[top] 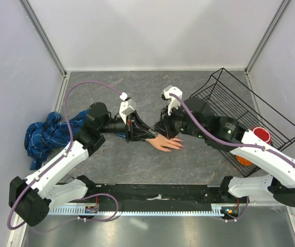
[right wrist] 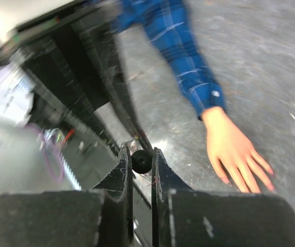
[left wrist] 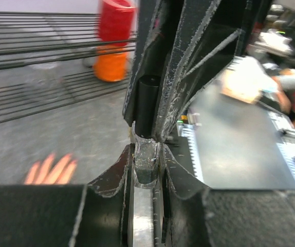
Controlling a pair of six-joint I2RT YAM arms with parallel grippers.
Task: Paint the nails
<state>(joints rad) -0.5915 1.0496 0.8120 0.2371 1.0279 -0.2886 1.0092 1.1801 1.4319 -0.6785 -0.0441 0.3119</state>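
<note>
Grey, stone-patterned table (top: 137, 170), seen from above, with two robot arms reaching in from the near edge until their tips almost meet at the middle. Just below that meeting point we see a pale peach mannequin hand (top: 166, 143) lying flat, palm down, fingers spread and pointing right. Its blue plaid sleeve (top: 47, 135) trails off to the left and ends in a crumpled heap by the left wall.

From the left wrist camera, we see the left gripper (left wrist: 146, 154) clamped on a small bottle (left wrist: 146, 169), which it holds above the table. A black cap (left wrist: 148, 100) stands up from the bottle. The right gripper (right wrist: 142, 157) has its two fingers pressed against that cap from either side.

The nails (right wrist: 267, 171) are at the tips of the mannequin fingers, resting on the table just beside the two grippers. They are small and reddish pink.

At the right stands a black wire basket (top: 271, 105), with a red cup (top: 261, 135) and an orange one (top: 244, 160) at its near end.
</note>
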